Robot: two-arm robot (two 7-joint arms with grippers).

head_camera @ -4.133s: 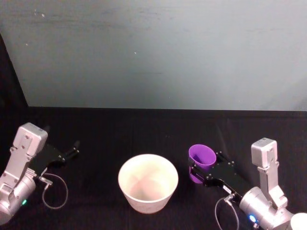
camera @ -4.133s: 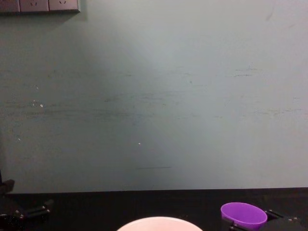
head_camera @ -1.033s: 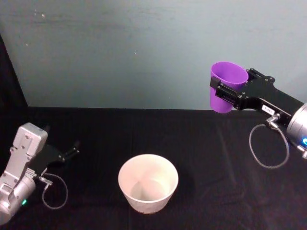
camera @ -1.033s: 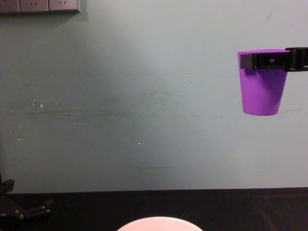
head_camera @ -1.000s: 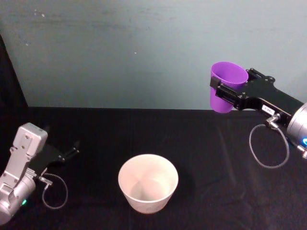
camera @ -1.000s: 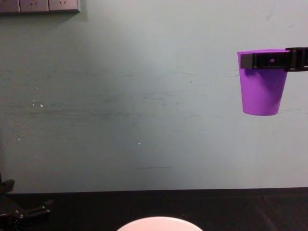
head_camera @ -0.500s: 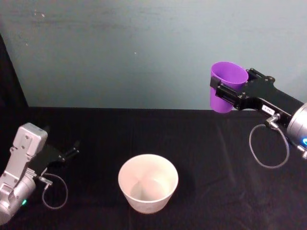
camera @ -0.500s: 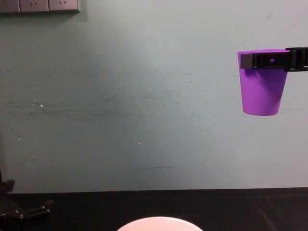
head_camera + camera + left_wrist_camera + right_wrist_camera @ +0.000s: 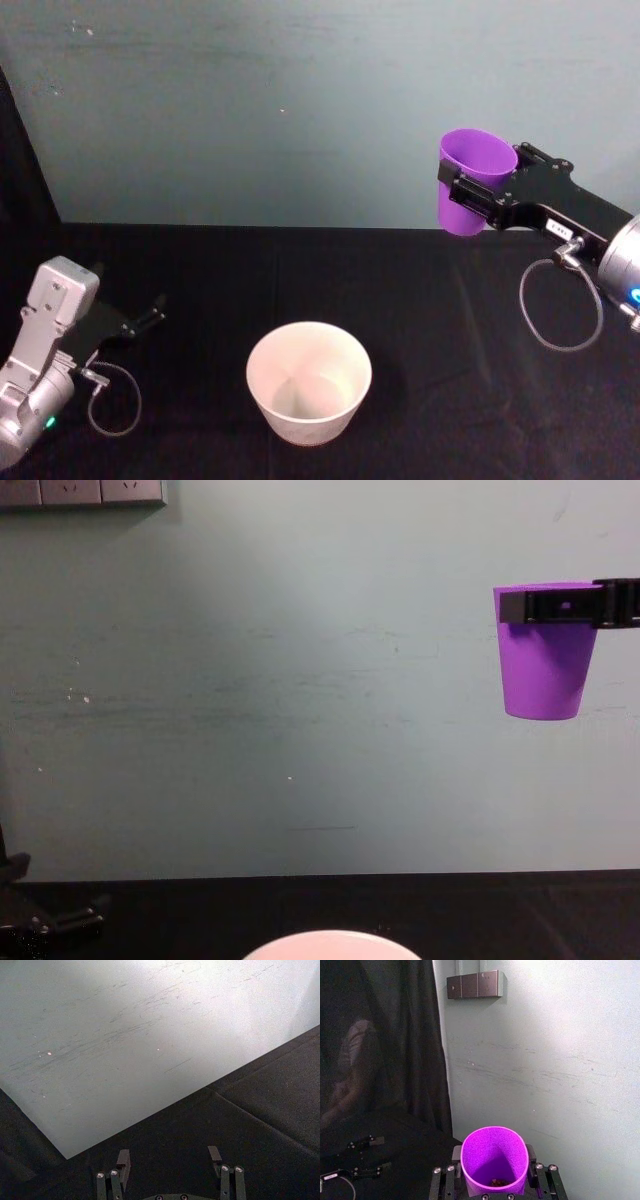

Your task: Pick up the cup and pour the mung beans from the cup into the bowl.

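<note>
While my right gripper clamps the cup upright above the tabletop's right side, left gripper parked open, pickup's done but mung beans aren't in the bowl.

Soft light; the wall glares white in the left wrist view; the black tablecloth lies dim.

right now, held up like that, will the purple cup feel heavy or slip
Probably light: only a few mung beans show in the cup. Likely secure: the right gripper clamps near the rim, where the taper widens.
</note>
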